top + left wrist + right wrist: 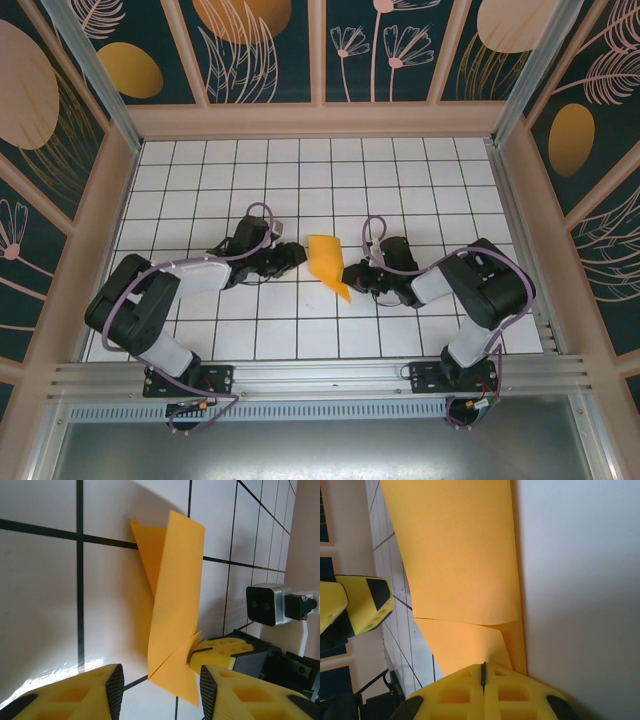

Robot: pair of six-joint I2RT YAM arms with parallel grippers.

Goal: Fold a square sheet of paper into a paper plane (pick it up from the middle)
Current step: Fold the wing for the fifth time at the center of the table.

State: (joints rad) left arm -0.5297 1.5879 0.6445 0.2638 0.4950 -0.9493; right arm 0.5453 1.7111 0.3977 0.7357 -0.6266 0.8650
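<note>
Paper (328, 262): orange-yellow sheet, partly folded, mid-table (200, 170) between the two arms. Left side is raised off the grid and one flap is doubled over. Not yet a dart.

Left: left gripper (297, 252) released, jaws apart, just beside the paper's left edge. From its wrist camera, the paper's (175, 605) low corner sits in the gap between the fingers, with neither pad seen touching.

Right: right gripper (483, 672) clenched on the paper's (460, 555) near edge, pads shut flat on it. This is the sole hold.

Risks, judged:
- Thin sheet held by one edge could swing or sag. The left jaws might then close on the wrong layer or off the crease and set a crooked fold.
- A pull from the left against the pinch could tear the sheet or slip it free.
- Loose flap may spring open.
</note>
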